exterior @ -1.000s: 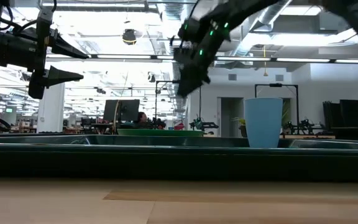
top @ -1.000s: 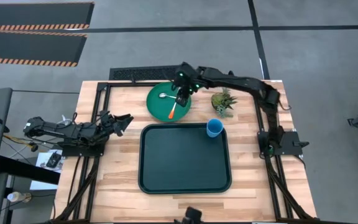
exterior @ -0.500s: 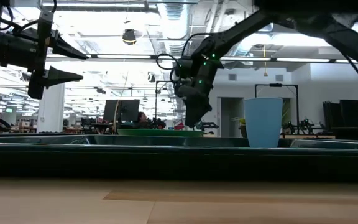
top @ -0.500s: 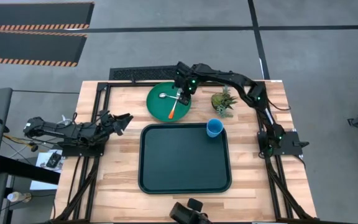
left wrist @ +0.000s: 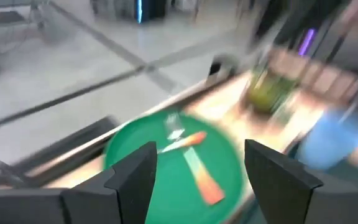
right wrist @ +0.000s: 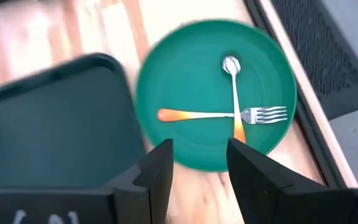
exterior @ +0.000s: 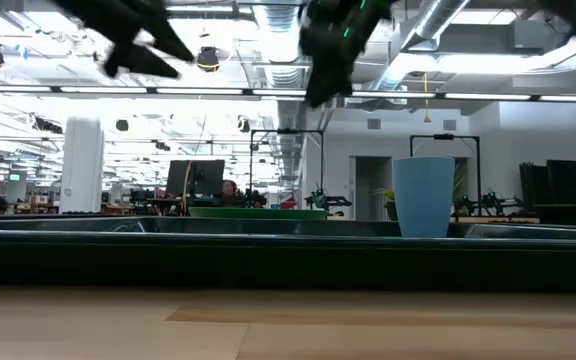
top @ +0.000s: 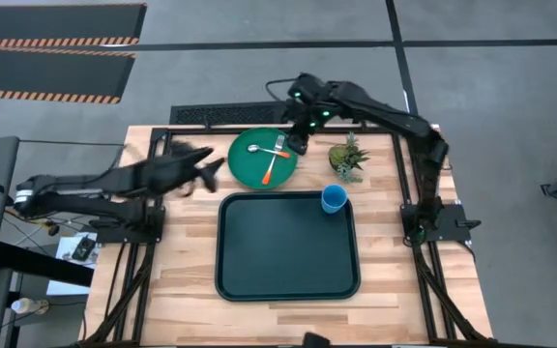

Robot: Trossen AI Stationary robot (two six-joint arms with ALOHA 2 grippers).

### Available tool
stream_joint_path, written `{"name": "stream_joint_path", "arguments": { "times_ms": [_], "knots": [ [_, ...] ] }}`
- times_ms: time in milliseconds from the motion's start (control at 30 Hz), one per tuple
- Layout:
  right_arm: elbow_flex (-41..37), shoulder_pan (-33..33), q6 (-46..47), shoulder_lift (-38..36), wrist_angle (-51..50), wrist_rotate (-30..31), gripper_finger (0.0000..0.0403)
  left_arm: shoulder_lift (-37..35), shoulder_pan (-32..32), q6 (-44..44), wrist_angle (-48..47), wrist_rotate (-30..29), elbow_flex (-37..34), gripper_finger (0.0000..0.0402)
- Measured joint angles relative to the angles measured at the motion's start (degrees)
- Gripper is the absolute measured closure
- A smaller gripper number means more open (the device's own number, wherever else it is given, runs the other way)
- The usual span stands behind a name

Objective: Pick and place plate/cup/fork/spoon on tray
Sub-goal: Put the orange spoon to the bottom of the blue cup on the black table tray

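The green plate [top: 262, 164] lies on the table beyond the dark tray [top: 288, 261]. On it the fork [right wrist: 263, 116] and the spoon [right wrist: 231, 65] lie crossed; both also show in the high view, the fork [top: 271, 166] and the spoon [top: 254, 148]. The light-blue cup [top: 334, 199] stands upright in the tray's far right corner. My right gripper [right wrist: 201, 168] is open and empty, above the plate's far right rim [top: 298, 141]. My left gripper [left wrist: 197, 180] [top: 211, 170] is open and empty, in the air just left of the plate.
A small potted plant [top: 348, 158] stands right of the plate, behind the cup. The tray's middle and near part are bare. A black grille [top: 216, 114] runs along the table's far edge.
My left gripper has swung from the table's left edge toward the plate and gone up. My right gripper has dipped to the plate, then risen and drawn back toward the far right. The fork's head now shows on the plate, across the spoon.
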Motion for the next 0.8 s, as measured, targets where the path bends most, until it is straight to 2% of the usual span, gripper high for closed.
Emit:
{"name": "stream_joint_path", "arguments": {
  "times_ms": [100,300,367,500,633,800],
  "knots": [
    [0.0,1.8,1.0,-4.9,-2.5,1.3,0.0232,12.4,6.9,10.7,-1.6,8.3,6.3,0.017],
    [0.0,5.7,2.3,-13.4,-6.6,4.2,0.0232,31.4,19.4,28.8,-1.9,35.3,16.7,0.017],
    [0.0,7.1,2.5,-15.3,-7.1,5.0,0.0233,36.5,22.0,34.6,-2.4,39.5,20.6,0.017],
    [0.0,9.6,2.5,-18.1,-7.5,7.2,0.0235,46.8,25.6,45.3,-8.9,39.6,29.7,0.017],
    [-0.1,11.0,2.4,-19.3,-8.6,7.6,0.0235,56.5,28.3,51.4,-16.9,40.9,38.6,0.017],
    [-0.1,11.8,2.3,-19.4,-11.7,7.8,0.0237,64.3,29.3,57.6,-21.0,34.8,45.6,0.0171]
  ]
}}
